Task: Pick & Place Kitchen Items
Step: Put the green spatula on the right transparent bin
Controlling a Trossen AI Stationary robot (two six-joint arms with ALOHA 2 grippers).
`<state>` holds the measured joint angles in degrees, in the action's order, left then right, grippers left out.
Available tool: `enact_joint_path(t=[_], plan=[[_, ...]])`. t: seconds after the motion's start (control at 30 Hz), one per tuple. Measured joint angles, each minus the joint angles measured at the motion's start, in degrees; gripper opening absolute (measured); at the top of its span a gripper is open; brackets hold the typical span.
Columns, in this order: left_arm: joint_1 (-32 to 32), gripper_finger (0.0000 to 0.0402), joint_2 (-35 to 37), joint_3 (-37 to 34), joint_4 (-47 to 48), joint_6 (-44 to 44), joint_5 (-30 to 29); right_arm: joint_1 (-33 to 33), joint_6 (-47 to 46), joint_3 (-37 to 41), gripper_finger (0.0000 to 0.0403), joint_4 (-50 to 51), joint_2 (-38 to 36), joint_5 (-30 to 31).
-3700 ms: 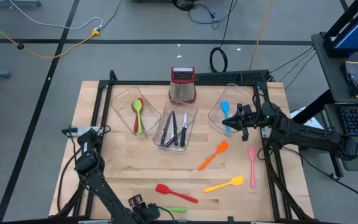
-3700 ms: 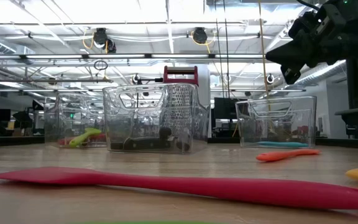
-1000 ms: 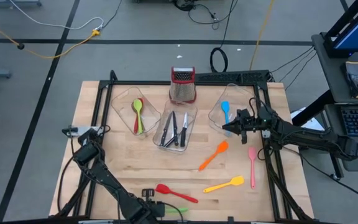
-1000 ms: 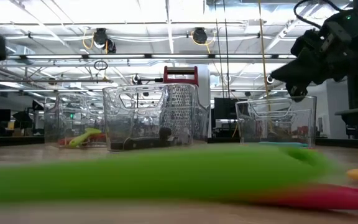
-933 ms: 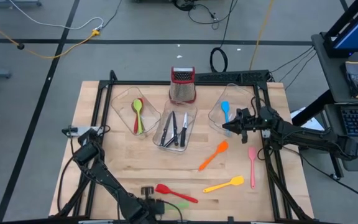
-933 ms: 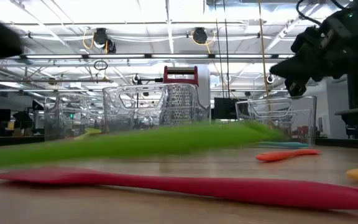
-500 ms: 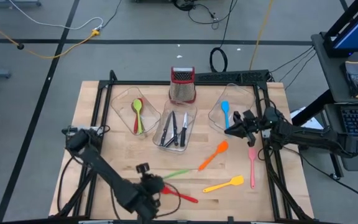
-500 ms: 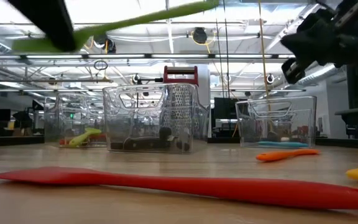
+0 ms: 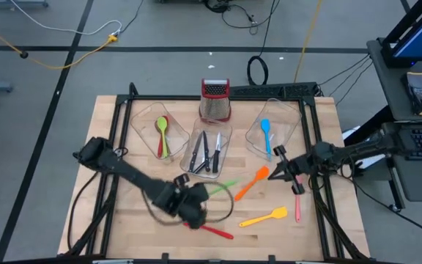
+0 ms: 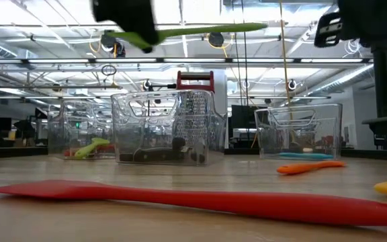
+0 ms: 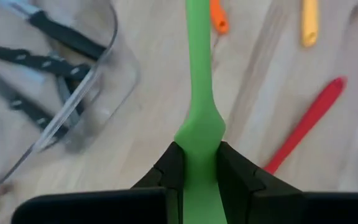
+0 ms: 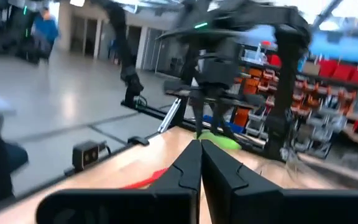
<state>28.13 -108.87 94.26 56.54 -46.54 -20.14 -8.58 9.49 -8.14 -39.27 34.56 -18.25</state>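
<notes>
1. Pale wooden table [image 9: 134, 176] carries three clear tubs along its far half, with a steel box grater [image 9: 215, 101] standing just behind the middle one; a grey workshop floor with cables lies beyond.
2. left gripper [image 9: 194, 196] is raised above the table's middle, near side of the middle tub [image 9: 206, 152]; its fingers [image 11: 170, 168] are clamped on the broad end of a green spatula [image 11: 197, 93], whose handle points away toward the right; in the low view the spatula [image 10: 200, 30] hangs level, high over the tubs.
3. right gripper [image 9: 275, 174] sits over the right part of the table, just right of the orange spatula [image 9: 250, 182] and beside the pink spatula [image 9: 297, 195]; its fingers [image 12: 188, 168] are pressed together with nothing between them.
4. Left tub [image 9: 143, 126] holds a green spoon [image 9: 163, 132] and a red utensil beside it; middle tub holds black-handled knives [image 9: 205, 152]; right tub [image 9: 286, 121] holds a blue spatula [image 9: 266, 134].
5. Loose on the wood: a yellow spatula [image 9: 264, 217] near right, and a red spatula [image 9: 212, 230] near the front edge, partly under the left arm.
</notes>
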Motion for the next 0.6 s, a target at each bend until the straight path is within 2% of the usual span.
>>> enact_joint_path(t=[0.17, 0.27, 0.43, 0.6], plan=[[-5.1, 0.0054, -0.1, 0.0, -5.7, 4.0, 9.6, -8.9, 9.0, -3.8, 0.0002, 0.7, 6.1, 8.1], [-7.3, 0.0054, 0.0, 0.0, -8.2, 5.3, 14.4, -12.6, 13.1, -8.1, 0.0002, 4.9, 10.8, 15.3], [-10.1, 0.0054, 0.0, 0.0, -8.5, 5.8, 18.1, -16.1, 18.3, -16.4, 0.0002, 16.2, 19.0, 29.8], [-12.0, 0.0054, 0.0, 0.0, -8.3, 7.5, 20.8, -17.2, 20.7, -22.4, 0.0001, 21.0, 26.2, 37.2]])
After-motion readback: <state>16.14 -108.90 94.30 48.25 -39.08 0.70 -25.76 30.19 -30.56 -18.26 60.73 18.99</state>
